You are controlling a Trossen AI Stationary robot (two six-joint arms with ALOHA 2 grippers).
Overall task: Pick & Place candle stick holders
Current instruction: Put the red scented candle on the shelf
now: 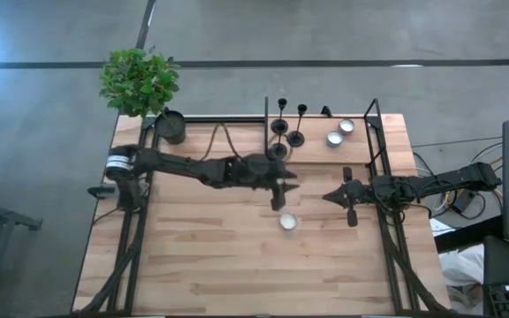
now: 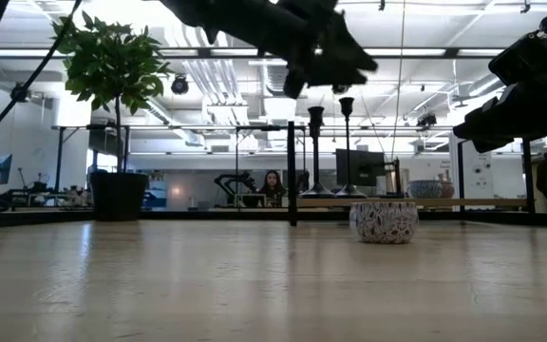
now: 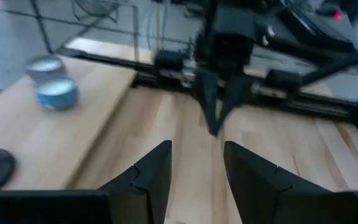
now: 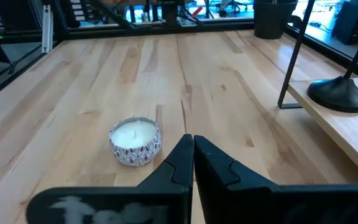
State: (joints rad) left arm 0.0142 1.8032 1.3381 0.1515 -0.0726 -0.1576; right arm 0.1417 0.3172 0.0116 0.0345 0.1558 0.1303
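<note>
The 3 candle stick holders [image 1: 283,132] stand upright at the counter's [image 1: 201,256] far edge, stems vertical. The left claw [image 1: 283,191], fingers parted and empty, hangs just in front of them, much nearer than the clenched right claw [image 1: 330,196].

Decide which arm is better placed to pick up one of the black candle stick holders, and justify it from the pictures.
Left, probably. The left gripper is open and sits just in front of the black candle stick holders on the raised shelf. The right gripper is shut and lies farther from them, near the small white patterned candle.
</note>
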